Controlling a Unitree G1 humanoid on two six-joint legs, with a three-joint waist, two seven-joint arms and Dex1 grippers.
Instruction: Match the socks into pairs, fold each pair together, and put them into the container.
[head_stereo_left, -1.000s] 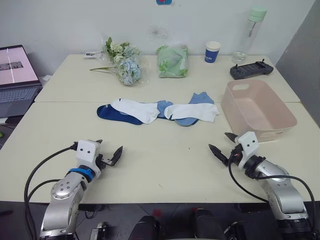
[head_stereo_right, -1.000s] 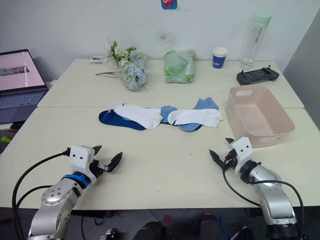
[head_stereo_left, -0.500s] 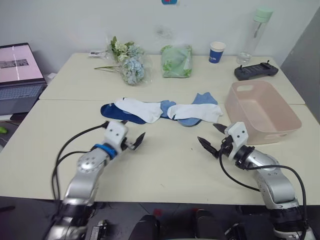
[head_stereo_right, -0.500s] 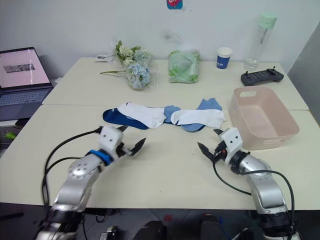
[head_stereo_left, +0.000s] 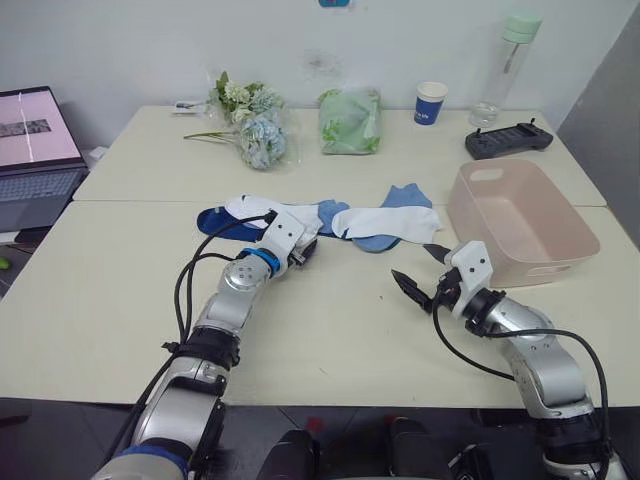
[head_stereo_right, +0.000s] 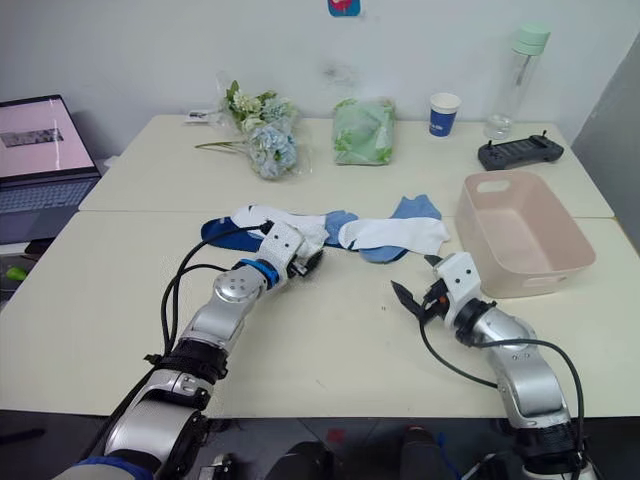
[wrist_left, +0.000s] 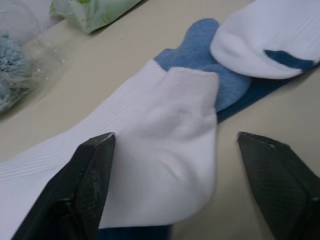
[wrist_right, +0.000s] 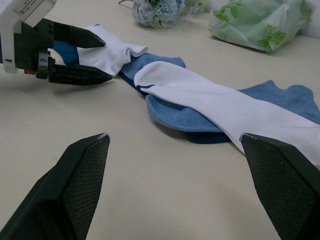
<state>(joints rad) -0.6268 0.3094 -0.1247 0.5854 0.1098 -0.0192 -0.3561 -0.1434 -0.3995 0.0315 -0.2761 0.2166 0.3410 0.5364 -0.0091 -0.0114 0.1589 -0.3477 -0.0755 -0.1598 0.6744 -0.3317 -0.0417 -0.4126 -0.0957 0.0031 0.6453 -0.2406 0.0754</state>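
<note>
The left arm reaches forward, stretched long over the worktop (head_stereo_left: 120, 300), its wrist low. The left tool (head_stereo_left: 305, 249) has its two black fingers (wrist_left: 85, 185) spread wide, pointing forward. The right arm is bent at the elbow, forearm angled inward. The right tool (head_stereo_left: 418, 272) hangs just above the worktop, fingers (wrist_right: 82, 175) likewise spread wide apart.

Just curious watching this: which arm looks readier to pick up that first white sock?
Left. Its open left gripper already straddles the white sock at the row's left end, while the open right gripper hangs short of the socks.
</note>
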